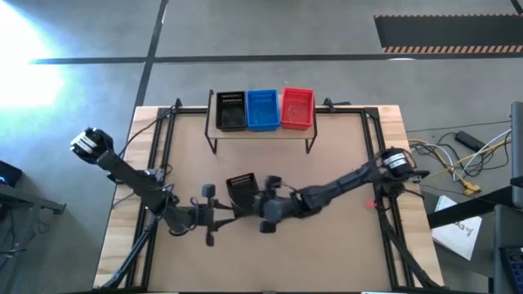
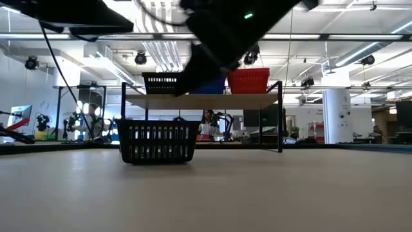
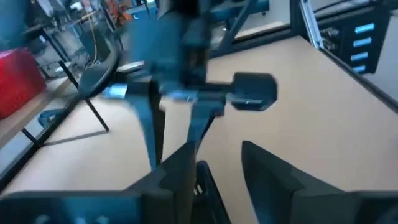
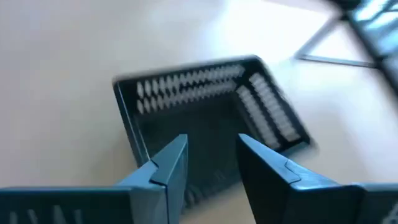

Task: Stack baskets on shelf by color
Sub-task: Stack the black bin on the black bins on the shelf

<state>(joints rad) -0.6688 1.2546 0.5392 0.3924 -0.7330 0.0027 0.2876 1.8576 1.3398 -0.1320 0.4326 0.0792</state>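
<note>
A black basket (image 1: 242, 188) stands upright on its base on the tabletop in front of the shelf; it also shows in the low view (image 2: 158, 140) and the right wrist view (image 4: 205, 106). The shelf (image 1: 261, 133) carries a black basket (image 1: 230, 110), a blue one (image 1: 262, 109) and a red one (image 1: 297, 108) side by side. My right gripper (image 4: 211, 165) is open and hovers just above the loose basket's near side, touching nothing. My left gripper (image 3: 217, 180) is open and empty, beside the basket on its near left (image 1: 227, 214).
The shelf's thin black wire legs (image 2: 280, 119) stand on the table's far half. A black frame (image 1: 372, 139) runs along the table's edges. The room with several stands and a person lies beyond the far edge. Bare tabletop (image 1: 310, 253) lies near the front.
</note>
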